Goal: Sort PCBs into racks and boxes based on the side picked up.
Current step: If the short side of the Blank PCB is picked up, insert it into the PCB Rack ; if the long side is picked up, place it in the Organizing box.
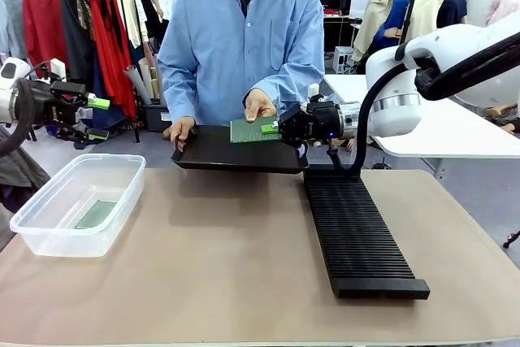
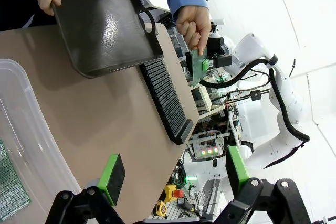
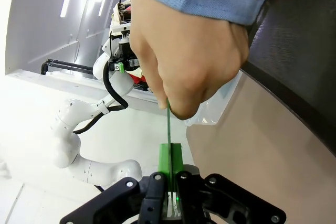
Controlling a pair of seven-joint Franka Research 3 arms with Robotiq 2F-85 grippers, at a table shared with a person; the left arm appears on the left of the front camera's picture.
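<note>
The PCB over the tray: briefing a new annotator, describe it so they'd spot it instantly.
Across the table the person holds a black tray. Above it, the person's hand and the right gripper both grip a green PCB. Unlike the other PCB, flat in the clear tub, it is held aloft.

The table top (image 1: 227, 282) has a matt, smooth tan covering; the tub (image 1: 77, 241) is clear, glossy plastic and the rack (image 1: 357, 233) matt black plastic, finely ribbed. The tray (image 2: 105, 24) is black plastic with a dull sheen and a faint grain on its floor, and the PCB (image 1: 252, 130) shows a light green, dotted face. The person's shirt (image 1: 236, 30) is soft light-blue cloth, and the right arm's shell (image 1: 406, 62) is smooth, glossy white plastic.
</note>
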